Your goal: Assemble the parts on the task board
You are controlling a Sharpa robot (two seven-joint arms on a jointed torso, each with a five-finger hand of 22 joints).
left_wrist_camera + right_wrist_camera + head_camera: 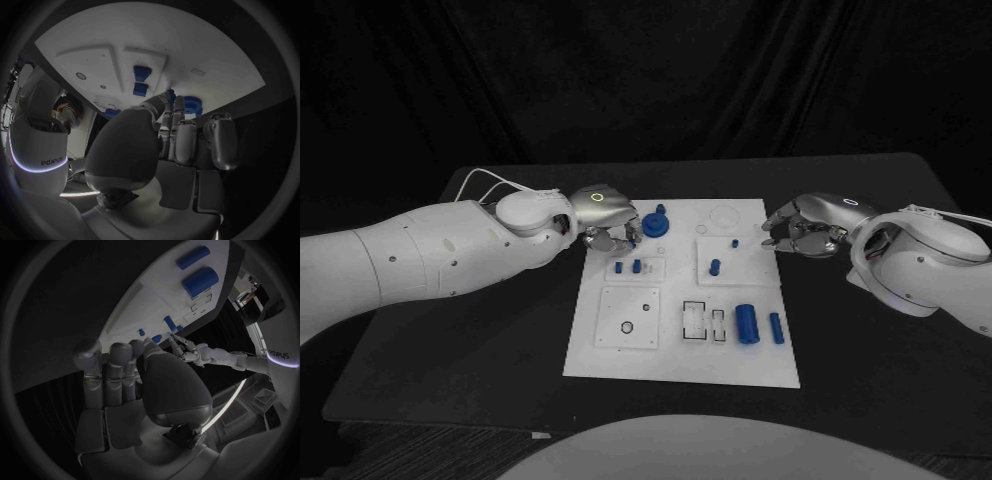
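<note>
The white task board [678, 345] lies in the middle of the black table. A round blue part [658, 222] stands at its far left. My left hand [606, 228] is right beside it, and its thumb and fingertips [167, 97] are closed just off the rim of the round blue part [192, 106]. Two small blue pegs [627, 267] stand just in front of that hand, with another peg [715, 267] to their right. Two blue cylinders [760, 326] lie at the near right. My right hand [799, 234] hovers at the board's far right edge, fingers curled in and holding nothing.
Rectangular cut-outs [704, 320] and a square plate with an oval slot [627, 318] mark the near half of the board. Black table [488, 340] surrounds the board on both sides. A dark curtain closes off the back.
</note>
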